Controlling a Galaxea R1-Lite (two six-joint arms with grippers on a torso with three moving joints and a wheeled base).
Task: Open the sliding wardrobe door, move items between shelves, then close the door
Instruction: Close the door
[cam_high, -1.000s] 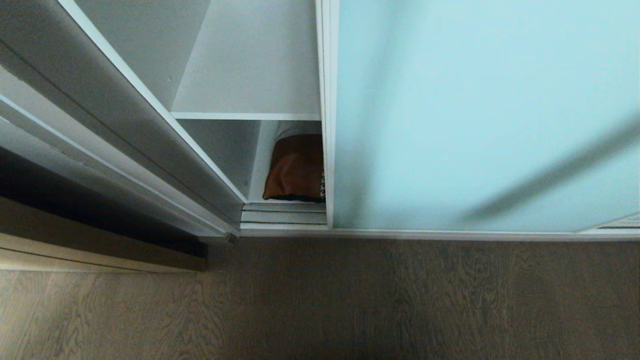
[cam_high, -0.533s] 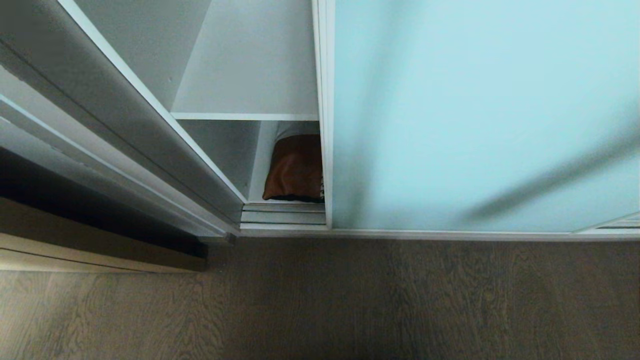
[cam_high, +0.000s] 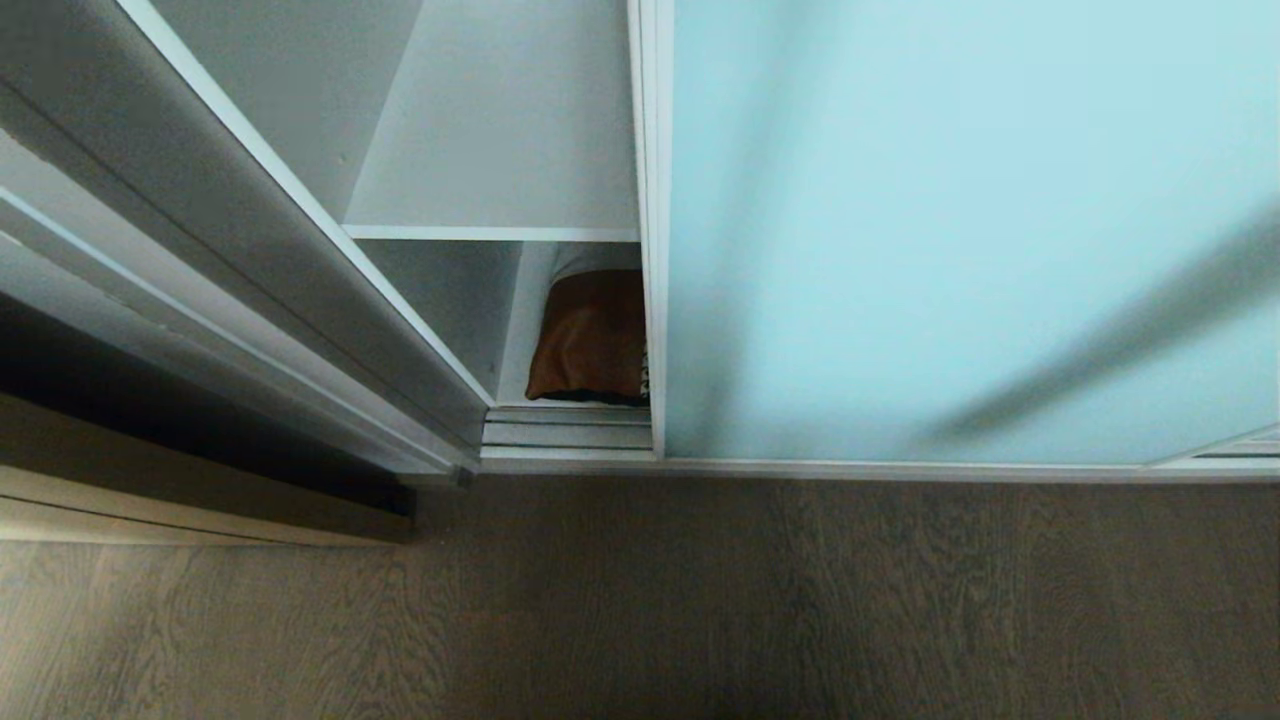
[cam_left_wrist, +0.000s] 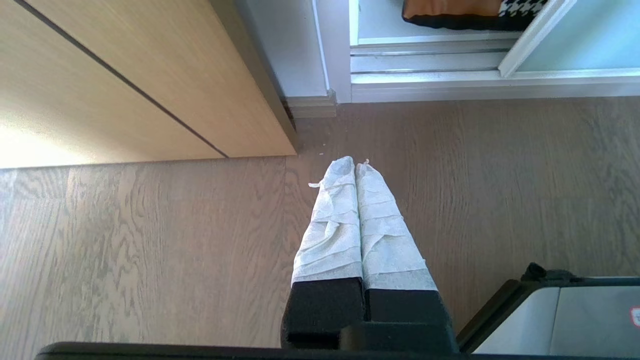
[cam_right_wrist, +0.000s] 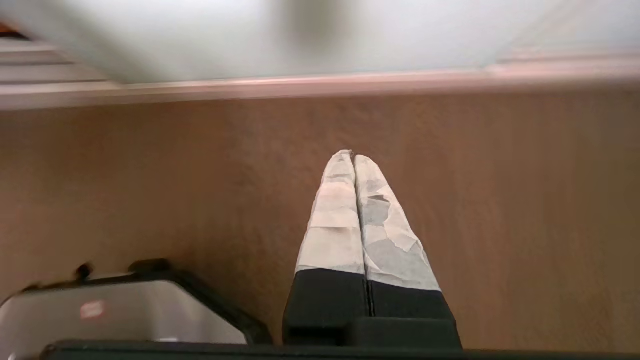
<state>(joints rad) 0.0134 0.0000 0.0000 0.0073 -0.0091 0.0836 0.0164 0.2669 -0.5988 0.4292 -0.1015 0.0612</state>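
Looking down, I see both arms low over the wood floor (cam_high: 700, 600) with nothing held: the left gripper (cam_left_wrist: 356, 165) is clenched, taped fingers pressed together, and the right gripper (cam_right_wrist: 349, 155) is clenched likewise, near the door's bottom rail. Farther off, the sliding wardrobe door (cam_high: 950, 230) covers most of the wardrobe, leaving a narrow gap at its left edge. Through it, the cushion (cam_high: 590, 340) rests on the bottom shelf (cam_high: 515, 340), below an upper shelf (cam_high: 490, 232).
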